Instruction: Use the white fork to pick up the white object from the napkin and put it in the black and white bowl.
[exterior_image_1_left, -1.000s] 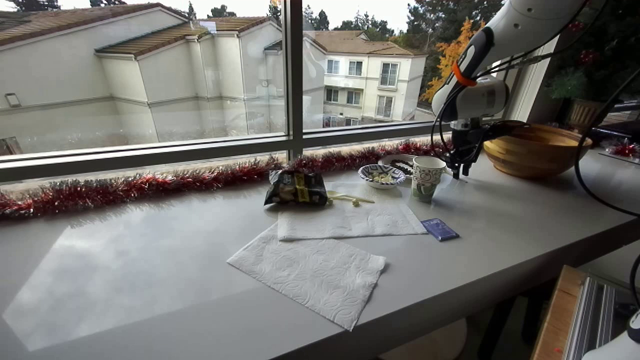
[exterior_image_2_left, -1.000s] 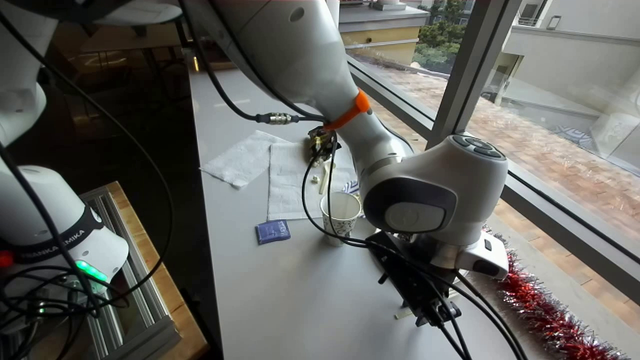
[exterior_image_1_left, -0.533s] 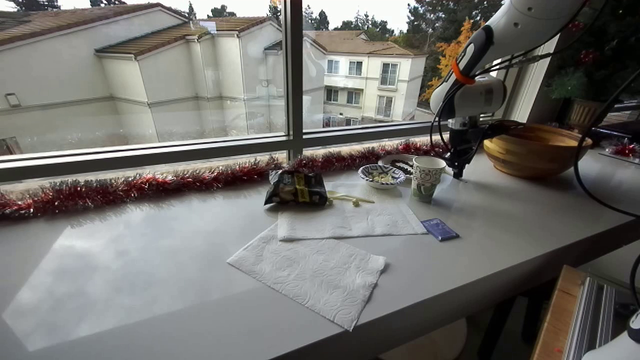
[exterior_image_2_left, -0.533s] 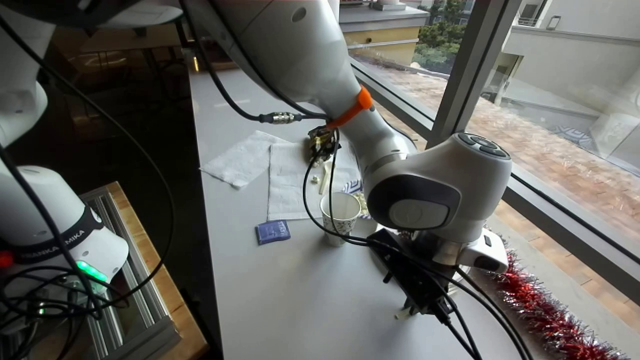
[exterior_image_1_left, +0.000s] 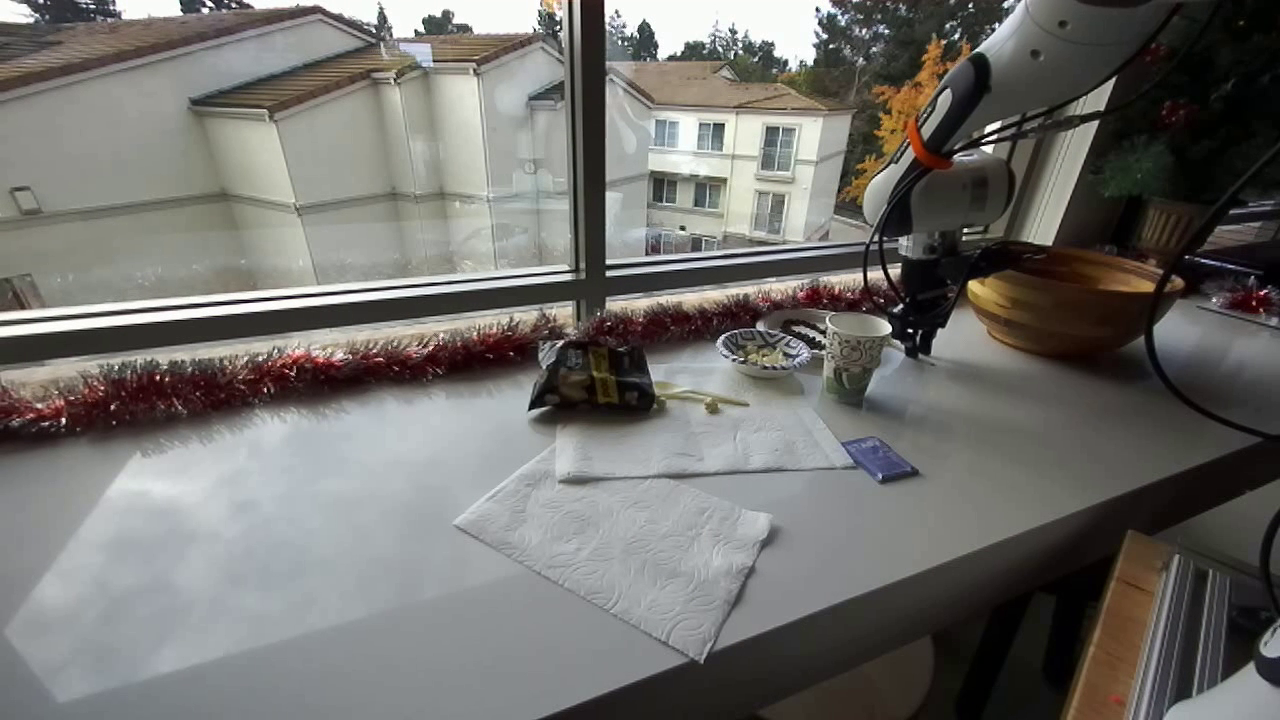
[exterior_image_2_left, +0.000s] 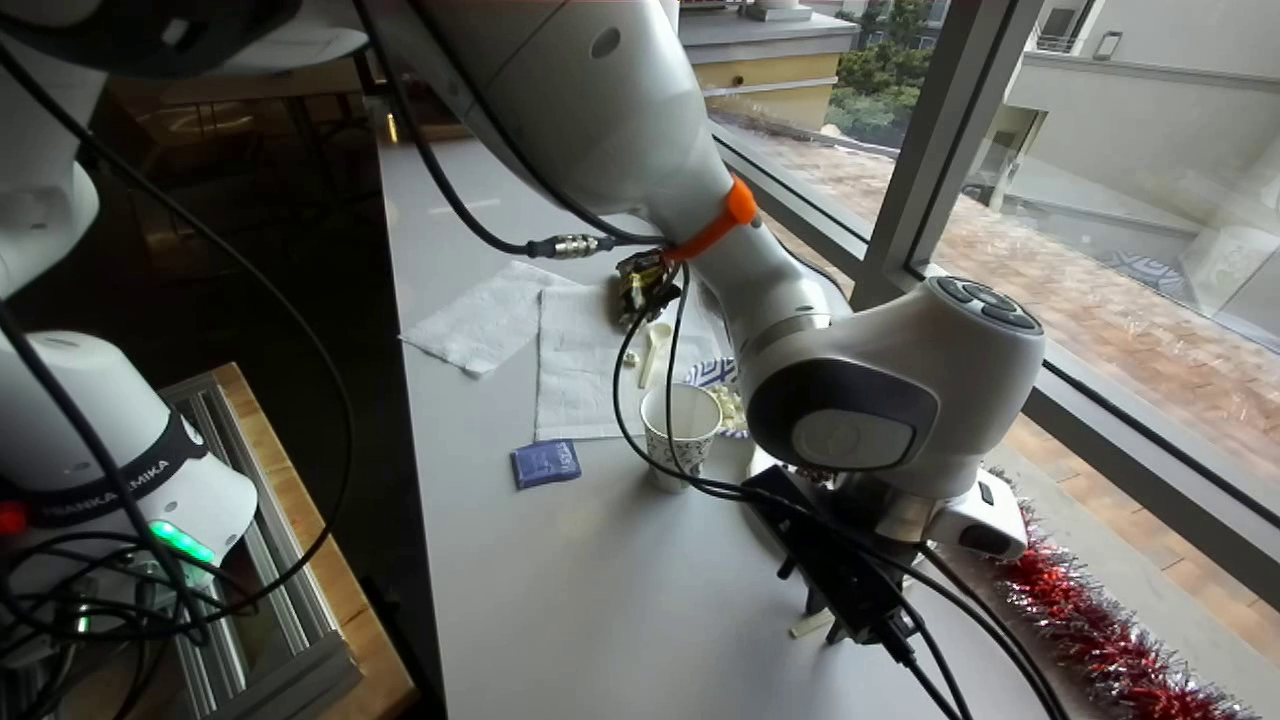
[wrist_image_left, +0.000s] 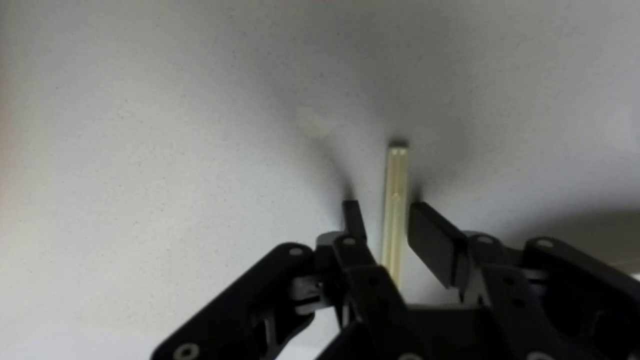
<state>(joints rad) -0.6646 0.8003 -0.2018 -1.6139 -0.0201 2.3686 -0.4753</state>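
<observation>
Lying on the paper napkin (exterior_image_1_left: 690, 450): a popcorn-like piece (exterior_image_1_left: 711, 405); rightward, the patterned bowl (exterior_image_1_left: 766, 371); farther right, the tool (wrist_image_left: 385, 207), fingers (wrist_image_left: 354, 220) parted, straddling the presumed fork handle (wrist_image_left: 396, 187) on the tabletop (wrist_image_left: 175, 200). Recommend centring the handle, closing squarely.

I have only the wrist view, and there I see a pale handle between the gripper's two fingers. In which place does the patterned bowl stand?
Observer: In an exterior view, the patterned bowl stands beside the paper cup.
Operator: Thank you. Does it contain something?
Observer: Yes, it holds several popcorn-like pieces.
Operator: And the white object for the fork, where does it lie exactly?
Observer: In an exterior view, a small white piece lies on the napkin, beside what looks like a pale spoon.
</observation>
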